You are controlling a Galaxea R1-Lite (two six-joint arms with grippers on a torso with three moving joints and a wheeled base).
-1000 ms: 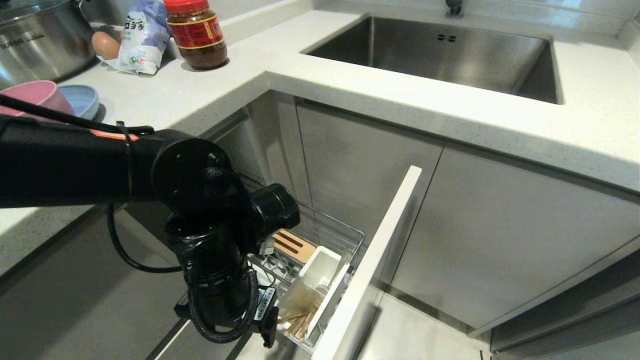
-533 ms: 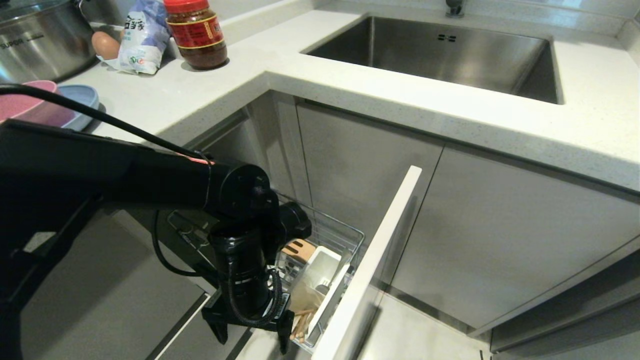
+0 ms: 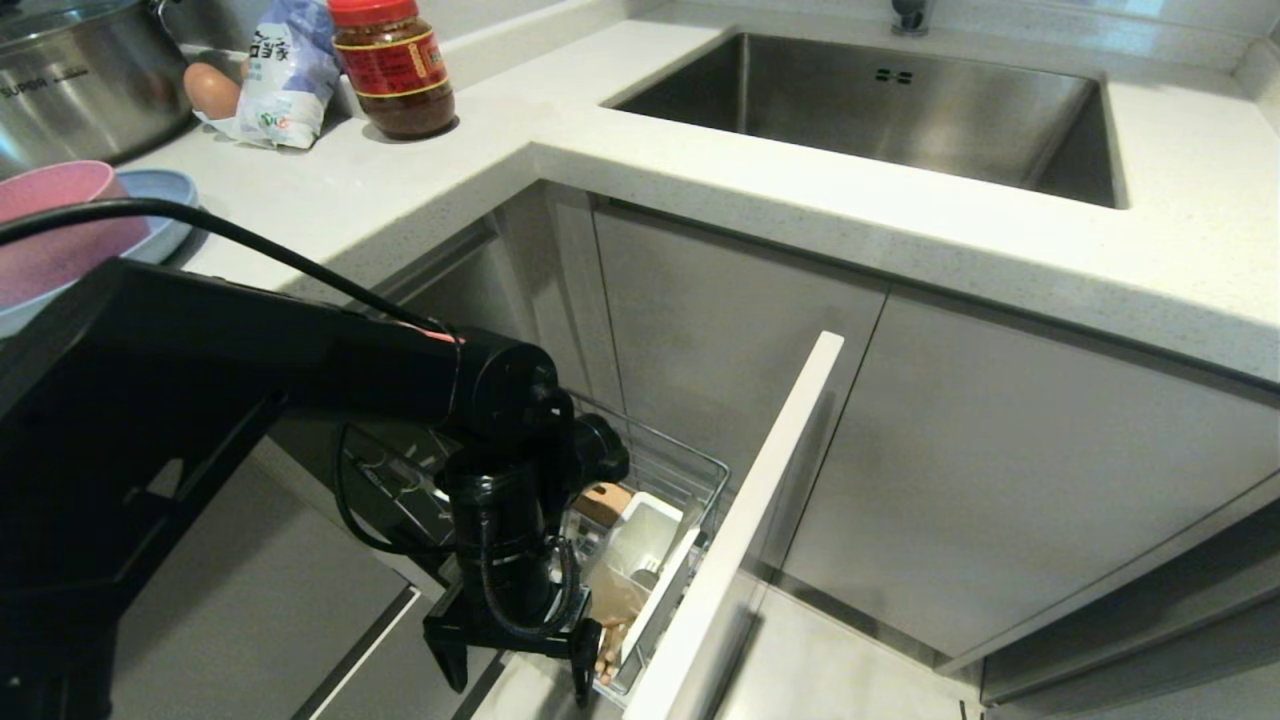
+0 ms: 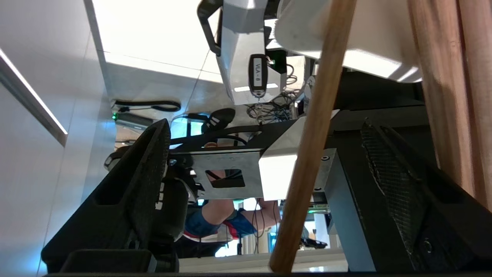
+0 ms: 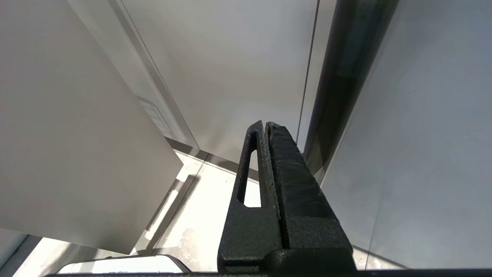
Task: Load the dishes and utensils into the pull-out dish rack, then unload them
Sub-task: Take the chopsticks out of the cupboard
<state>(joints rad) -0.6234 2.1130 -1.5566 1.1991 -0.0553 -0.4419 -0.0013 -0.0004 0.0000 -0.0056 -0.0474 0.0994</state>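
While my left gripper [image 3: 515, 672] hangs low at the rack's [image 3: 690, 470] near end, jaws wide apart, only one chopstick stands between them, seemingly untouched. Bowl [image 3: 50, 215] and plate [image 3: 165, 190] sit on the bench [image 3: 400, 180]. My right gripper [image 5: 267, 130] has its jaws together by the cabinets.
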